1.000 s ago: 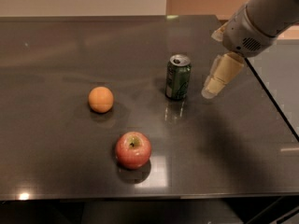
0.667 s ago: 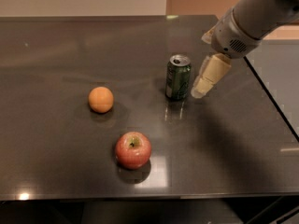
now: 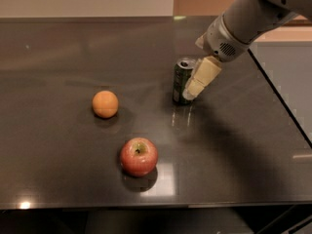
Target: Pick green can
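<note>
The green can (image 3: 180, 82) stands upright on the dark table (image 3: 234, 150), right of centre, its silver top showing. My gripper (image 3: 188, 93) reaches down from the upper right on a grey arm. Its cream end lies against the can's right side and covers part of it, with the tip near the can's base. The can is not held.
An orange (image 3: 105, 104) sits to the left of the can. A red apple (image 3: 139, 156) sits nearer the front edge. The table's right edge (image 3: 287, 116) runs diagonally close behind the arm, with a drop beyond it.
My gripper has moved left and down from a spot right of the can to right up against its right side. The can, orange and apple have not moved.
</note>
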### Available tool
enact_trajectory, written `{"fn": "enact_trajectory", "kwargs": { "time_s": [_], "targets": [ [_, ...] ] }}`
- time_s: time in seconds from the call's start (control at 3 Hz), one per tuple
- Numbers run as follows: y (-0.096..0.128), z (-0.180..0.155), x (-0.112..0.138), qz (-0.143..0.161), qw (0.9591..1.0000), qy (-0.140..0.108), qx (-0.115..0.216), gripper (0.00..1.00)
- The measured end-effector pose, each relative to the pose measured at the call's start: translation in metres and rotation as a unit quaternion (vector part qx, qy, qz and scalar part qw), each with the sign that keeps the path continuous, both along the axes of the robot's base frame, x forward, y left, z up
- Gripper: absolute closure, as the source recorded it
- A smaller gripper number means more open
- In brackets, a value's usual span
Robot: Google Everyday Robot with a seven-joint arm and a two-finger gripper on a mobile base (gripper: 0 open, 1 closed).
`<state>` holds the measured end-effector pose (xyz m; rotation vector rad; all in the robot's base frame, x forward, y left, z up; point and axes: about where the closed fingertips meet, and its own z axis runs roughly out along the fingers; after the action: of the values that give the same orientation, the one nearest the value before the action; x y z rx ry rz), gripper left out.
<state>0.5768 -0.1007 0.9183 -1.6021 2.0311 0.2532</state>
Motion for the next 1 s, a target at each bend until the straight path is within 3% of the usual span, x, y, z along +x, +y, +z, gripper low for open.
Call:
{"fn": "enact_trajectory", "kwargs": {
  "time_s": [0.67,1.0],
  "targets": [
    [0.013,-0.015,0.013,0.007,0.9995,0.03,0.004,0.0],
    [0.018,-0.019,0.014,0.014,0.999,0.042,0.002,0.19]
  ]
}}
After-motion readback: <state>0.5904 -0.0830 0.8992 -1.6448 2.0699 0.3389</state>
